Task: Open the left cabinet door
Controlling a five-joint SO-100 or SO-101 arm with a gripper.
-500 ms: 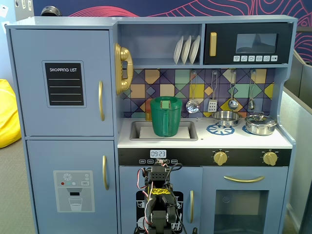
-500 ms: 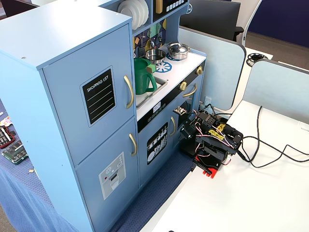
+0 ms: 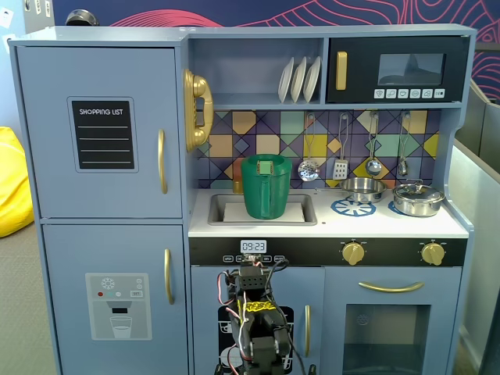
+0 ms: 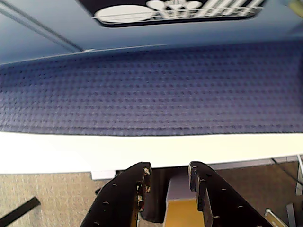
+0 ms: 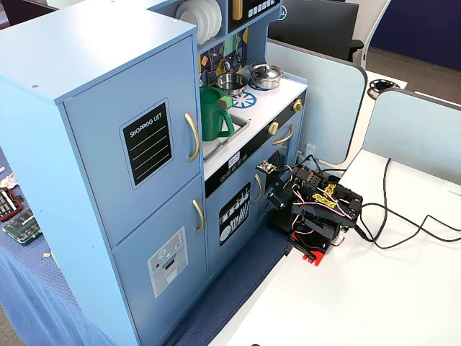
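The left cabinet door (image 3: 47, 133) is the upper blue-grey door with a black "SHOPPING LIST" panel (image 3: 103, 134) and a vertical gold handle (image 3: 162, 160). It is shut; it also shows in the other fixed view (image 5: 108, 122) with its handle (image 5: 192, 137). My arm (image 3: 254, 324) is folded low in front of the kitchen's middle, well below and to the right of that door. My gripper (image 4: 169, 169) is open and empty in the wrist view, pointing at the blue mat (image 4: 151, 90) by the kitchen's base. The door is out of the wrist view.
Below the door is a shut door with a water-dispenser graphic (image 3: 117, 305). A green pitcher (image 3: 266, 186) stands in the sink. A small door with a dish graphic (image 5: 234, 213) is beside the arm (image 5: 310, 209). Black cables (image 5: 403, 220) lie on the white table (image 5: 360, 303).
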